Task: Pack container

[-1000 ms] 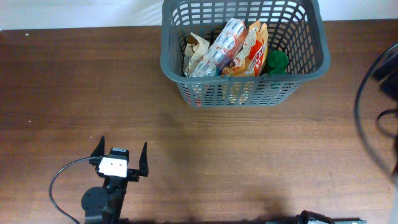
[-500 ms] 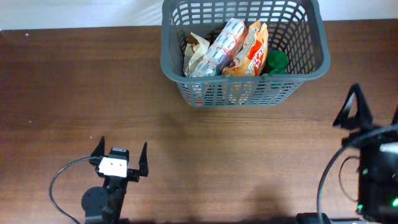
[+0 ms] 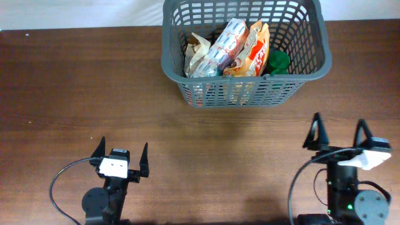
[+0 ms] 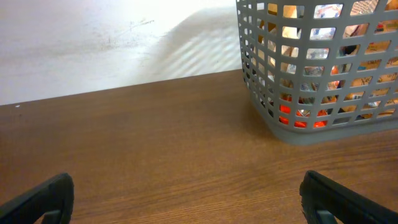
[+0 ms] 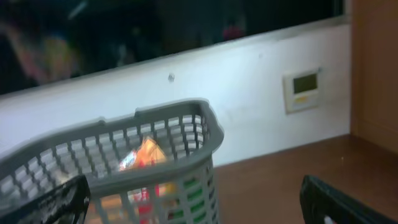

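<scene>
The dark grey lattice basket [image 3: 315, 65] stands at the back of the table, right of centre. It holds snack packets [image 3: 225, 47], an orange bag [image 3: 255, 53] and a green item [image 3: 279, 61]. It also shows in the left wrist view [image 4: 267, 81] and the right wrist view [image 5: 205, 134]. My left gripper [image 3: 120, 153] is open and empty near the front left. My right gripper [image 3: 338, 134] is open and empty at the front right, below the basket. Its fingers [image 5: 339, 202] frame the basket in the blurred right wrist view.
The brown wooden table [image 3: 94, 81] runs under everything. A white wall [image 4: 93, 43] backs the table. A wall panel [image 5: 305, 90] shows in the right wrist view. Black cables [image 3: 59, 187] loop by each arm's base.
My right arm has swung in from the right edge toward the front right and is still moving, with its fingers pointing at the basket. The left arm has not moved.
</scene>
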Motion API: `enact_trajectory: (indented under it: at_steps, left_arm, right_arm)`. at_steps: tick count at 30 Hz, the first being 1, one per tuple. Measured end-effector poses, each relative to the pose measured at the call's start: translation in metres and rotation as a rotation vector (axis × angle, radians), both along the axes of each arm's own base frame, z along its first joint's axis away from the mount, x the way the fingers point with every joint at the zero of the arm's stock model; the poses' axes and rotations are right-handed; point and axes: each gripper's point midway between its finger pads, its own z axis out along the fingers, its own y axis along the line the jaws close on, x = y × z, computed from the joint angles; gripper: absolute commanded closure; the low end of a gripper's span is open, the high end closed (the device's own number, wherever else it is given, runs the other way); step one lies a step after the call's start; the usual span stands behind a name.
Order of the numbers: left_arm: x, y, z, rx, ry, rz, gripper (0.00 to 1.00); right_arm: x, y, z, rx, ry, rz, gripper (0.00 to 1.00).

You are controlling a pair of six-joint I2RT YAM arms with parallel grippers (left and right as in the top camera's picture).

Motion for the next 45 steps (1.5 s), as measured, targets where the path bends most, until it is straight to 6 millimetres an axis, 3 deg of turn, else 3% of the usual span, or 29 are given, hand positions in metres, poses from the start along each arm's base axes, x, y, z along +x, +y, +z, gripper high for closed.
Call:
enact_trajectory:
  at_steps: [6,11,23,34,45]
  left_arm:
    - [0.0,0.0,0.0,0.0,0.0,0.0,0.01]
    - [0.0,0.0,0.0,0.0,0.0,0.0,0.01]
    - [0.0,0.0,0.0,0.0,0.0,0.0,0.01]
    - [0.0,0.0,0.0,0.0,0.0,0.0,0.01]
    - [0.0,0.0,0.0,0.0,0.0,0.0,0.01]
  right_arm:
    - [0.01,0.007,-0.039,-0.054,0.08,0.035,0.01]
    - [0.014,0.008,-0.05,-0.066,0.089,0.043,0.01]
    - [0.02,0.009,-0.1,-0.067,0.185,0.049,0.01]
    - [0.02,0.009,-0.129,-0.072,0.225,0.053,0.01]
    - [0.014,0.009,-0.136,-0.077,0.165,0.051,0.01]
